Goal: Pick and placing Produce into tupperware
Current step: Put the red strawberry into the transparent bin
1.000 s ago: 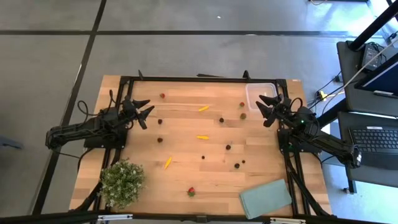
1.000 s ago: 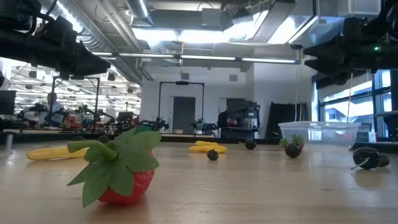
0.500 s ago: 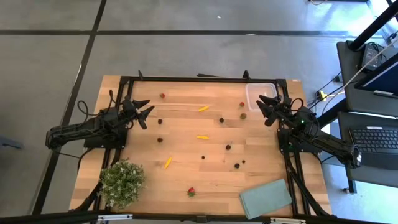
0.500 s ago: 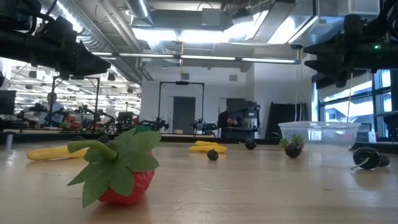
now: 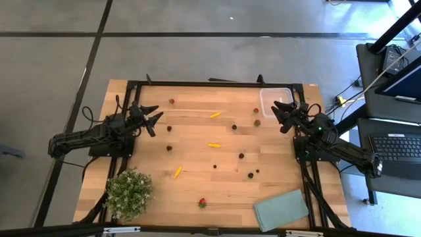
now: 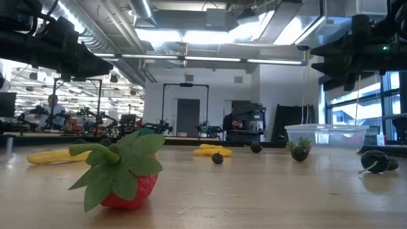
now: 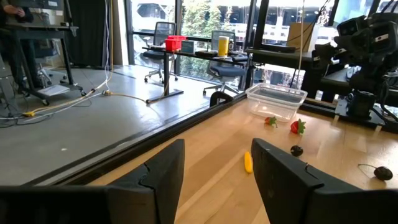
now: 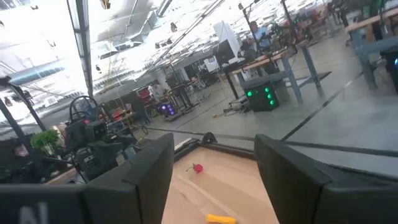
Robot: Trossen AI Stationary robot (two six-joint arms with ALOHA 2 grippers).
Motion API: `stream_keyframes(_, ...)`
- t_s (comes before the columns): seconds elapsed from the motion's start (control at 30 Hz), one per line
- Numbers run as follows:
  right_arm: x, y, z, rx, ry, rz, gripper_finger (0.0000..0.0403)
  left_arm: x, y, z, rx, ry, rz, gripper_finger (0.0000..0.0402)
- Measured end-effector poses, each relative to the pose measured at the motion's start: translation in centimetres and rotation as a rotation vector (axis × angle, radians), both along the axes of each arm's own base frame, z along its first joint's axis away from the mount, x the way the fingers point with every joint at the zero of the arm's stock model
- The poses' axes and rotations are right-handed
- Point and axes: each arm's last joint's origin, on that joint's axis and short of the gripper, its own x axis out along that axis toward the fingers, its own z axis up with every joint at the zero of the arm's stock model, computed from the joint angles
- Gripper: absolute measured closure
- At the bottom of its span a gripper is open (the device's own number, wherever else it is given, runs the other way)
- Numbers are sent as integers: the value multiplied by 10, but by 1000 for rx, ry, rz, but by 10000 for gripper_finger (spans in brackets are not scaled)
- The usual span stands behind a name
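Note:
The produce lies scattered on the wooden table: dark berries (image 5: 241, 156), small red strawberries (image 5: 202, 203) and yellow-orange slivers (image 5: 214, 145). One strawberry (image 6: 121, 172) sits close to the low camera. The clear tupperware (image 5: 275, 101) stands on its base at the far right corner, also the tupperware (image 7: 277, 101) in the left wrist view. My left gripper (image 5: 152, 118) hovers open above the table's left side, far from the container. My right gripper (image 5: 279, 116) hovers open just beside the tupperware's near side. Both show open in the wrist views, left (image 7: 214, 168) and right (image 8: 214, 165).
A bushy green plant (image 5: 129, 193) stands at the near left corner. A flat grey-green rectangle (image 5: 281, 209) lies at the near right corner. A black frame (image 5: 210, 84) runs along the table's far edge. A laptop (image 5: 398, 146) sits on a side stand off to the right.
My right gripper has turned slightly in place, staying open. The produce and the tupperware lie where they were.

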Motion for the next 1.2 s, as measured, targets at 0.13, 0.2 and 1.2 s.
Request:
stream_keyframes(0.13, 0, 0, 0, 18, -11, 4, 176, 0, 0, 0, 0, 0, 0, 223)
stream_keyframes(0.2, 0, 0, 0, 14, -9, 3, 176, 0, 0, 0, 0, 0, 0, 223)
stream_keyframes(1.2, -3, 3, 24, -123, 51, 25, 79, 0, 0, 3, 6, -28, 0, 223)
